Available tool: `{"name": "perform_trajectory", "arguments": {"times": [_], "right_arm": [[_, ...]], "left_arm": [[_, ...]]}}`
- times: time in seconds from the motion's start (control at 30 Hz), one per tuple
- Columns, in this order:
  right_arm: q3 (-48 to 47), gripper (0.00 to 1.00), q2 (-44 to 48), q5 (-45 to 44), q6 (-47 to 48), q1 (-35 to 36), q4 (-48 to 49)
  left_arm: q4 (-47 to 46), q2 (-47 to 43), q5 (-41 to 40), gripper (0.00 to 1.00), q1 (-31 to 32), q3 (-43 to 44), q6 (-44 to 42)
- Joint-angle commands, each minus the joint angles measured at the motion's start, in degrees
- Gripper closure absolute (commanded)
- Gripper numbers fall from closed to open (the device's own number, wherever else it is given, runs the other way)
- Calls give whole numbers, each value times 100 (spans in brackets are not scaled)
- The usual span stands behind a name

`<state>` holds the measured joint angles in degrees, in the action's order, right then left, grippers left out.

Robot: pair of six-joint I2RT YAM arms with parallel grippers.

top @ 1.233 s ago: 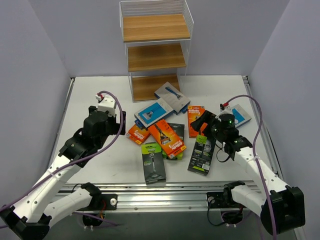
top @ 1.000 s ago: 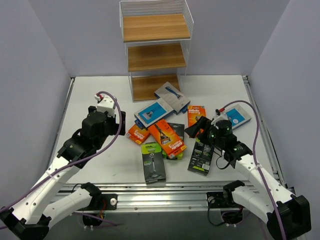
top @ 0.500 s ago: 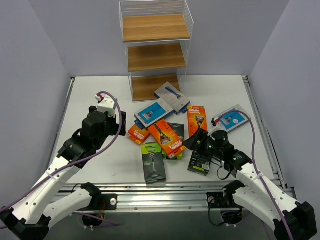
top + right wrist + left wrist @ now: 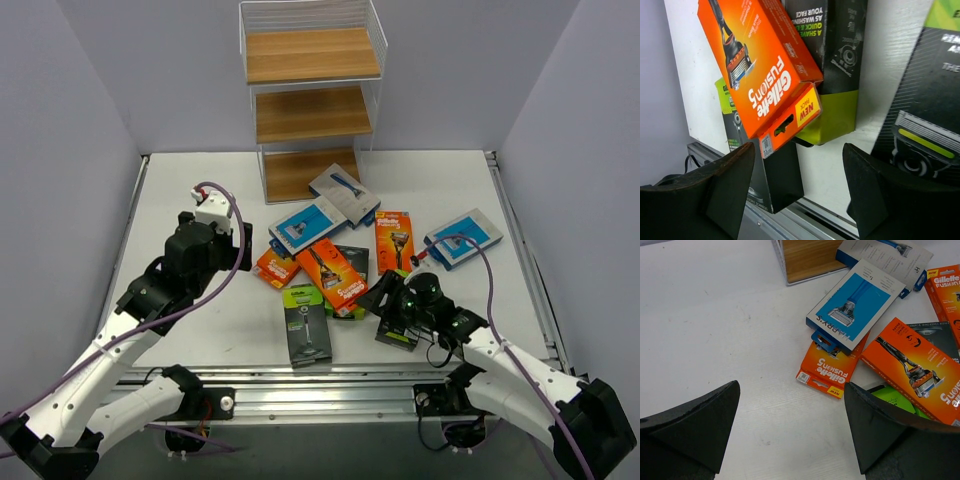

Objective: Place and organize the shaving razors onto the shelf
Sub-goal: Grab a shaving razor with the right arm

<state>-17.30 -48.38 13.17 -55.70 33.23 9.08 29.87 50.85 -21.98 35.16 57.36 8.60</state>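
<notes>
Orange cardboard, glossy and slick: the orange pack (image 4: 755, 65) lies slanted across a black pack (image 4: 832, 60) with a lime end, right below your right gripper (image 4: 384, 298), whose jaws stand apart with nothing between them. Close here and you may pinch both overlapped boxes, or skid the top one aside, since flat faces offer only thin edges. A lime-topped pack (image 4: 307, 335) sits near the bench (image 4: 200, 200) front edge, where a nudge could tip it off. Every one of the razor packs (image 4: 310, 222) lies on the bench, none on the shelf (image 4: 310, 110) of white wire and wood. Your left gripper (image 4: 791, 390) hangs released, empty
</notes>
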Motion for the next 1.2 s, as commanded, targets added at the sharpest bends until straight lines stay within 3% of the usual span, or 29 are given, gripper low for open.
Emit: {"name": "perform_trajectory", "arguments": {"times": [0.0, 0.23, 0.53, 1.17], "right_arm": [[25, 34, -145, -235, -195, 201, 656], [-37, 35, -672, -332, -257, 385, 1139], [-186, 45, -1340, -350, -406, 649, 1781], [-775, 39, -989, -667, -213, 720, 735]], "left_arm": [[-51, -14, 36, 6, -35, 267, 45], [-60, 13, 106, 6, -44, 275, 63], [-78, -84, 97, 6, -44, 258, 72], [-78, -84, 185, 6, -53, 258, 89]]}}
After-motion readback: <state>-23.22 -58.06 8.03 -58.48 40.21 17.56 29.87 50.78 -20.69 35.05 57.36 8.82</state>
